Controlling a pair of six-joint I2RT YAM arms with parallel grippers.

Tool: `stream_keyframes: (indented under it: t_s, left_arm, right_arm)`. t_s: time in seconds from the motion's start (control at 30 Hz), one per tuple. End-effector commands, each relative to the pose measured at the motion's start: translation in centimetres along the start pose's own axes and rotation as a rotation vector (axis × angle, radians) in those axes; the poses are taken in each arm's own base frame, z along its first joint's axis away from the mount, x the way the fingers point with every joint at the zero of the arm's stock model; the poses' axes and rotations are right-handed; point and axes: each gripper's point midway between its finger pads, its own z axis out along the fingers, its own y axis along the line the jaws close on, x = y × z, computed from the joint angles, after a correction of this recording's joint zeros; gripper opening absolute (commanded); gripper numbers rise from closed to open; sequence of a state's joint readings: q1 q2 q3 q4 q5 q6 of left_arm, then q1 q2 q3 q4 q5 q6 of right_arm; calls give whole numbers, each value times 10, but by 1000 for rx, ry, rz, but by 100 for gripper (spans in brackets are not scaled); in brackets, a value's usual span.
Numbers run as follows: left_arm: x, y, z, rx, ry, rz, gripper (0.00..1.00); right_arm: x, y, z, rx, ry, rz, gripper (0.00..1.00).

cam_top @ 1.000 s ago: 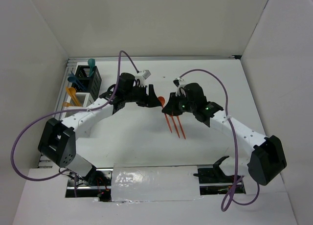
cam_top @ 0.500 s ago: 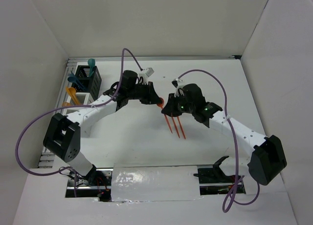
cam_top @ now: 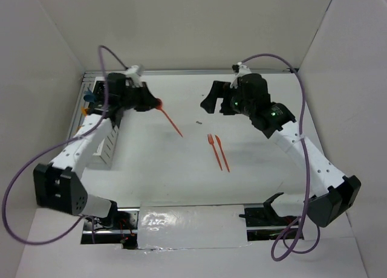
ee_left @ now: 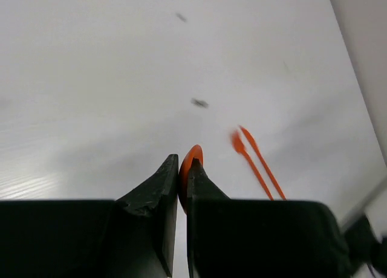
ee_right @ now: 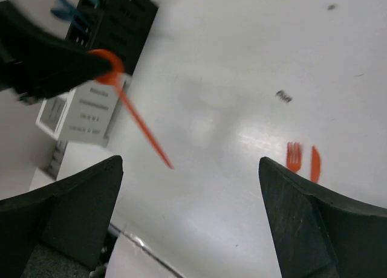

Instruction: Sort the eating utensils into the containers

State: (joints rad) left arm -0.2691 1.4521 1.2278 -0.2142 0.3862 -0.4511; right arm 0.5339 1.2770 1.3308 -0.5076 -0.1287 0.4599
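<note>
Orange spoon (cam_top: pixel 170 120) is pinched by its bowl in the left jaws, held above the table (cam_top: pixel 157 175) just right of the bins (cam_top: pixel 101 150). Right jaws hang spread wide, just right of centre. Fork (cam_top: pixel 215 152) and knife (cam_top: pixel 222 155) lie side by side mid-table.

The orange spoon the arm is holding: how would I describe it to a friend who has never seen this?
On the white table, look just left of centre, by the white slotted bin. There the left gripper pinches a slim orange plastic spoon by its bowl. The orange fork and orange knife lie loose mid-table; only this one is gripped.
</note>
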Motion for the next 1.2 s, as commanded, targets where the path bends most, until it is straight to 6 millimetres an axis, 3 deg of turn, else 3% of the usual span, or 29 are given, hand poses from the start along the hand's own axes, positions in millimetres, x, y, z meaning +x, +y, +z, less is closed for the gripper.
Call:
stream_keyframes:
  t_s: [0.0,0.1,0.17,0.23,0.27,0.3,0.47,0.57,0.77,0.93,1.17]
  left_arm:
    - [-73,42,-95,-224,-232,110,8]
    - [-90,94,-154,-480,-334,89,9]
    - [-90,120,-176,-592,-359,145,10]
    - [-94,151,-212,-746,-403,126,10]
    - [-91,155,-216,-765,-391,154,10]
    - [-94,169,-234,-881,-406,198,10]
    - [-94,167,-258,-954,-403,275,10]
    - [-93,170,-268,-996,-384,303,10]
    - [-86,175,-291,-1076,-390,274,9]
    - [-69,177,-300,-1104,-371,223,9]
    - [-31,199,-302,-1190,-357,160,9]
  right_arm:
    - [-5,-46,-7,222,10,56,100]
    - [-8,-67,-4,267,-36,106,100]
    - [-2,-74,0,269,-39,122,100]
    - [-4,-75,4,259,-62,135,100]
    - [2,-79,7,269,-47,139,100]
    - [3,-85,11,298,-45,146,100]
    - [11,-99,19,353,-19,128,100]
    - [26,-110,23,384,15,129,100]
    - [32,-115,32,382,9,130,100]
    - [46,-127,39,425,58,140,100]
    - [55,-132,45,418,95,108,100]
